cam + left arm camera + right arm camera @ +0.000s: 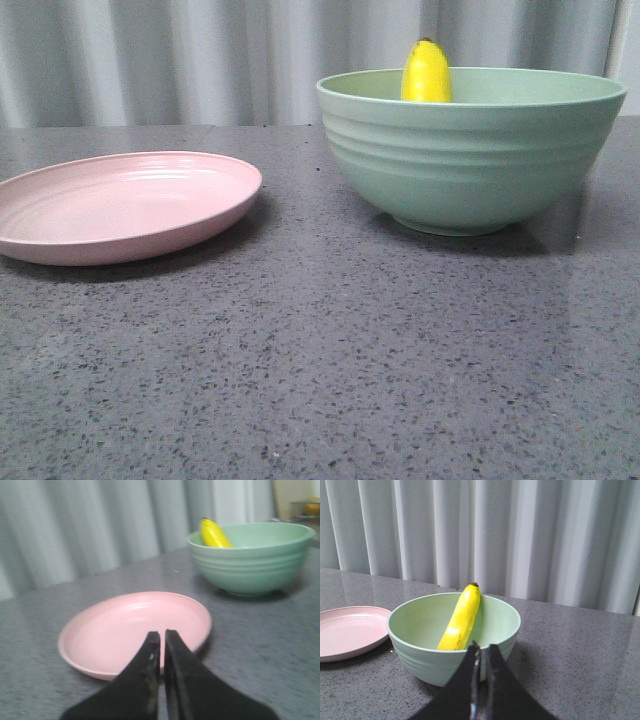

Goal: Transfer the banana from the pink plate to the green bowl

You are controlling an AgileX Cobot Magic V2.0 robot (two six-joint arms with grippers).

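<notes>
The yellow banana leans inside the green bowl, its dark tip poking above the far rim; it also shows in the right wrist view and the left wrist view. The pink plate lies empty on the left. My left gripper is shut and empty, near the plate. My right gripper is shut and empty, just short of the bowl. Neither gripper shows in the front view.
The grey speckled table carries the plate and the bowl. A pale curtain hangs behind the table's far edge. A shelf with a yellow thing stands far off behind the bowl in the left wrist view.
</notes>
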